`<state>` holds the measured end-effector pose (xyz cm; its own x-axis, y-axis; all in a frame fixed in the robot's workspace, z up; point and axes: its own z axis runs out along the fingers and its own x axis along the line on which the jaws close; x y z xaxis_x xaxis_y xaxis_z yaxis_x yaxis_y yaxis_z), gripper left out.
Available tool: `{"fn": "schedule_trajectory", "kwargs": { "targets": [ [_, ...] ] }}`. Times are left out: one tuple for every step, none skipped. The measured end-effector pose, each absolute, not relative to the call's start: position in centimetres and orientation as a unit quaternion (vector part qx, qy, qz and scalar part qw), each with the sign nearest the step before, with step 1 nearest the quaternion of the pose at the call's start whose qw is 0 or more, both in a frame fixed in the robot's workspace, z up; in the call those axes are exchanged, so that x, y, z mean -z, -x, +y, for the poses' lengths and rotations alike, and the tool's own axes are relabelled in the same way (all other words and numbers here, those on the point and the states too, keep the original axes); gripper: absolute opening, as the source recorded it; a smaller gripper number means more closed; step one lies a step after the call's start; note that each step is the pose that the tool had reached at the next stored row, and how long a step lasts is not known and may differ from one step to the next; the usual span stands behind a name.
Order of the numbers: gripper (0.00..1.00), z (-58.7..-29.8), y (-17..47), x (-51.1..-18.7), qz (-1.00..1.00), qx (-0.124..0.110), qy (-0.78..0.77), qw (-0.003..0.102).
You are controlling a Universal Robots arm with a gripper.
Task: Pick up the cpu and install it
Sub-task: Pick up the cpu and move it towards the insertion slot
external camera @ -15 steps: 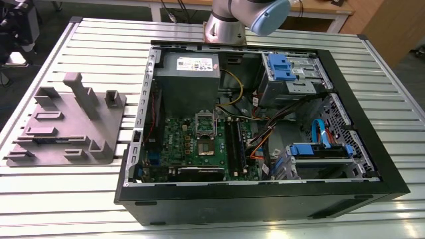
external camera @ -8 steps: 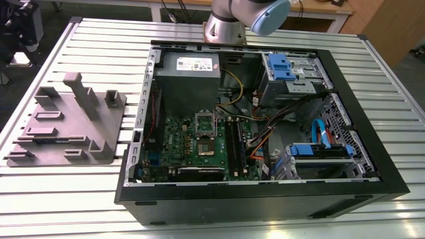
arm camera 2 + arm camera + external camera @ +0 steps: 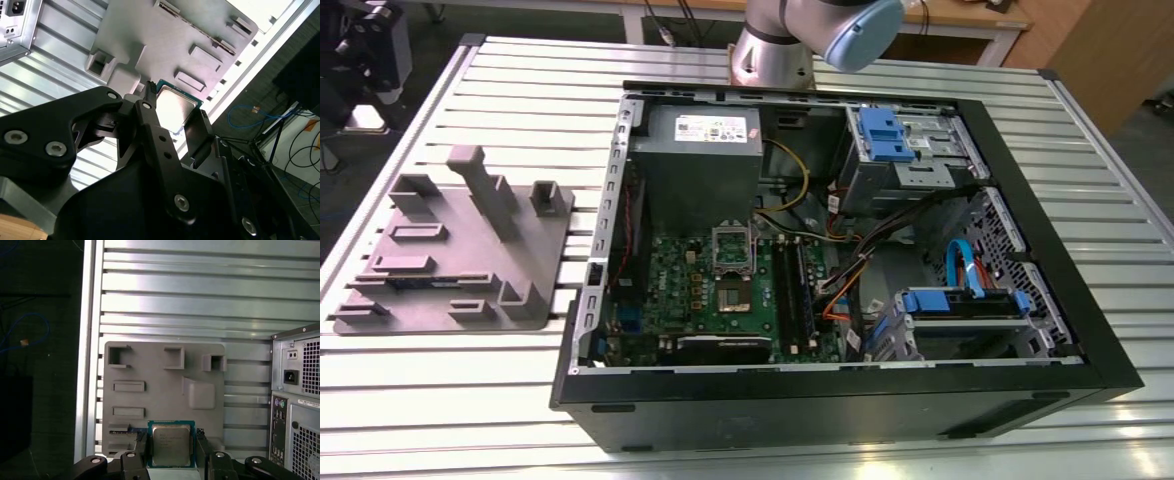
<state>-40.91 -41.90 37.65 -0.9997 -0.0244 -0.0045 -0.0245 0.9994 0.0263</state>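
Gripper [image 3: 171, 448] clamped on the cpu [image 3: 171, 445]: one black finger [image 3: 141, 447] on each of two opposite edges, the other two edges free. In the second wrist view the same grip [image 3: 174, 110] shows, w/ the cpu [image 3: 175, 107] tilted, silvery top lit, green rim visible along one side. The chip hangs in front of the grey fixture plate [image 3: 160, 390]; can't tell whether it touches the plate.

The plate's upright blocks and shallow recesses sit beyond the chip, none btwn the fingers. In the first wrist view the plate lies close to the slatted aluminium table's [image 3: 200, 300] edge, dark floor past it; the PC case's rear panel [image 3: 295, 390] stands near the plate's other side, a bare strip of slats btwn them.

In the exterior view the plate [image 3: 467, 260] is on that view's left, a narrow gap from the open PC case [image 3: 854, 395]. The motherboard [image 3: 707, 290] lies flat inside, socket area [image 3: 731, 272] near its middle, open from above. Hemmed by the power supply [image 3: 700, 150] behind and cables [image 3: 854, 270] on the exterior view's right. The arm [image 3: 801, 40] rises beyond the case's far wall.
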Motion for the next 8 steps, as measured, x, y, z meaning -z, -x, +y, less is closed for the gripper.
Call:
{"fn": "schedule_trajectory", "kwargs": {
  "targets": [
    [0.47,-41.90,40.85,-37.64,1.000,-0.013,0.012,0.002],
    [0.47,-41.90,40.79,-37.64,1.000,-0.013,0.012,0.002],
    [0.47,-41.90,40.74,-37.64,1.000,-0.013,0.012,0.002],
    [0.47,-41.90,40.66,-37.65,1.000,-0.013,0.012,0.002],
    [0.47,-41.90,40.57,-37.64,1.000,-0.013,0.012,0.002],
    [0.47,-41.90,40.48,-37.65,1.000,-0.013,0.012,0.002],
    [0.47,-41.90,40.38,-37.64,1.000,-0.013,0.012,0.002],
    [0.47,-41.90,40.28,-37.64,1.000,-0.013,0.012,0.002]
  ]
}}
